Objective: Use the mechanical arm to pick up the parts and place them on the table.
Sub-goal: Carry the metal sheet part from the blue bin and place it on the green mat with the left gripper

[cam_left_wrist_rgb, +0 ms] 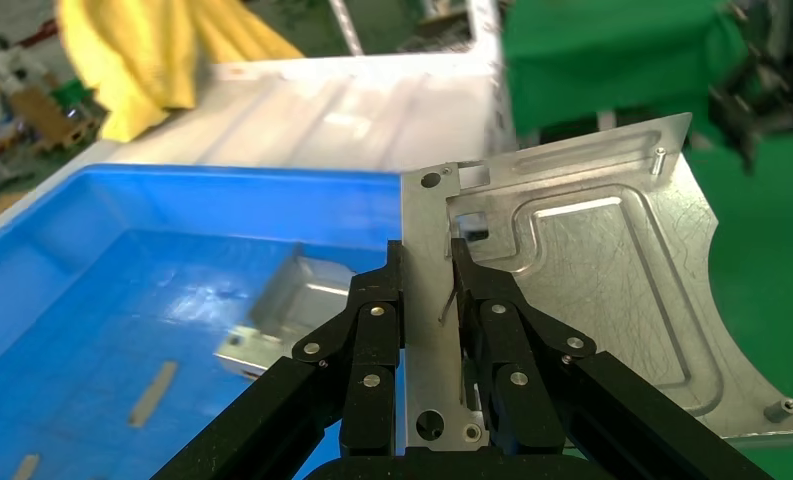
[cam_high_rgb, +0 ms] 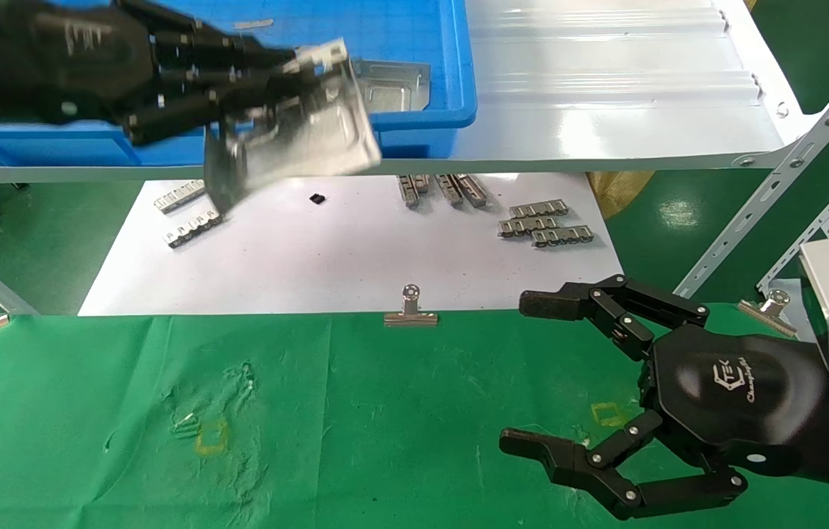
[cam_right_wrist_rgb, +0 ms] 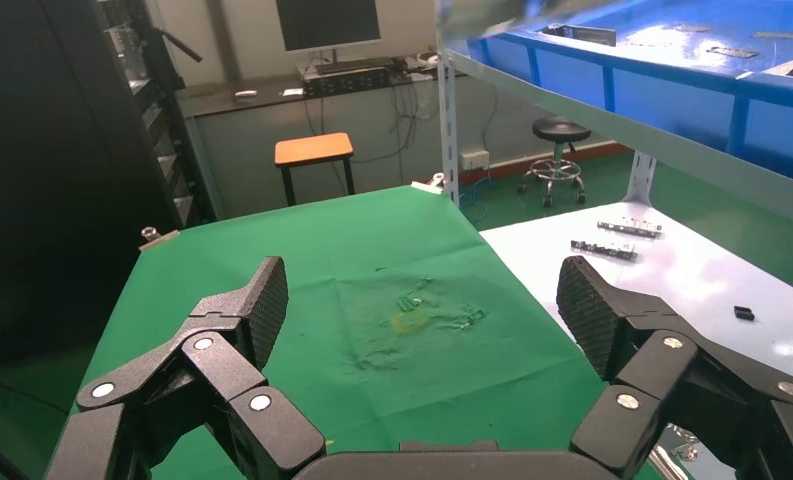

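Observation:
My left gripper (cam_high_rgb: pixel 278 81) is shut on the bent flange of a silvery stamped part (cam_high_rgb: pixel 304 128), holding it in the air over the front wall of the blue bin (cam_high_rgb: pixel 414 128). In the left wrist view both black fingers (cam_left_wrist_rgb: pixel 482 300) clamp the flange of that part (cam_left_wrist_rgb: pixel 612 290). Another part (cam_high_rgb: pixel 392 84) lies inside the bin, also seen as a part (cam_left_wrist_rgb: pixel 282 310) on the bin floor. The green table (cam_high_rgb: pixel 356 411) spreads below. My right gripper (cam_high_rgb: pixel 532 375) hovers open over the table's right side, nothing between its fingers (cam_right_wrist_rgb: pixel 257 300).
The bin sits on a glossy white ribbed shelf (cam_high_rgb: pixel 605 95). Below it a white sheet (cam_high_rgb: pixel 356 257) carries several small grey toothed strips (cam_high_rgb: pixel 543 224). Binder clips (cam_high_rgb: pixel 410 308) pin the cloth edge. Yellow square marks (cam_high_rgb: pixel 210 435) show on the wrinkled cloth. A perforated white strut (cam_high_rgb: pixel 774 191) stands at right.

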{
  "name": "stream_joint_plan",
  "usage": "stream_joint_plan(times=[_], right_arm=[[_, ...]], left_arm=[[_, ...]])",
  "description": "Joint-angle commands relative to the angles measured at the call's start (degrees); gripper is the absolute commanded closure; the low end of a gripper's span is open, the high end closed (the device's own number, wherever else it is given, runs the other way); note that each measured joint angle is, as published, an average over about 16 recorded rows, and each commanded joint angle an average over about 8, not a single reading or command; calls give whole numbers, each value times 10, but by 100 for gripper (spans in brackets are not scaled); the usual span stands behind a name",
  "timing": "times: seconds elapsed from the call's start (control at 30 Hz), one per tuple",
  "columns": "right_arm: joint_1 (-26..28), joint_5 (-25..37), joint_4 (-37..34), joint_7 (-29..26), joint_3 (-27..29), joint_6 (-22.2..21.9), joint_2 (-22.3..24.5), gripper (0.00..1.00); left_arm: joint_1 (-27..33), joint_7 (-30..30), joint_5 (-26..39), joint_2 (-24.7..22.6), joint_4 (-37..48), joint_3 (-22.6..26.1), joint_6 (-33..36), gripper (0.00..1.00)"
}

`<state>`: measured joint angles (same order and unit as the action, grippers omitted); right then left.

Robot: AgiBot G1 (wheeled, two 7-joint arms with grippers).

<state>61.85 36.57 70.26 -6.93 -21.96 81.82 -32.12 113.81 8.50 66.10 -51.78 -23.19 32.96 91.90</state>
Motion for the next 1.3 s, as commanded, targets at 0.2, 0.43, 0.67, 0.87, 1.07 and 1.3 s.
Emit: stream_joint_plan(times=[0.2,0.43,0.67,0.87,1.07,1.3], right_arm=[[0,0,0,0,0,0,0,0],[0,0,0,0,0,0,0,0],[0,0,0,0,0,0,0,0],[0,0,0,0,0,0,0,0],[0,0,0,0,0,0,0,0],[0,0,0,0,0,0,0,0]], left_arm=[[-87,25,-94,94,-178,62,-1,100],[-131,152,-78,134,-181,119,-18,100],[-183,327,-43,118,-76,140,-32,100],[-222,438,-50,92,6,140,-29,100],[-240,530,-50,64,63,142,-30,100],[-241,615,-46,47,118,142,-44,32]])
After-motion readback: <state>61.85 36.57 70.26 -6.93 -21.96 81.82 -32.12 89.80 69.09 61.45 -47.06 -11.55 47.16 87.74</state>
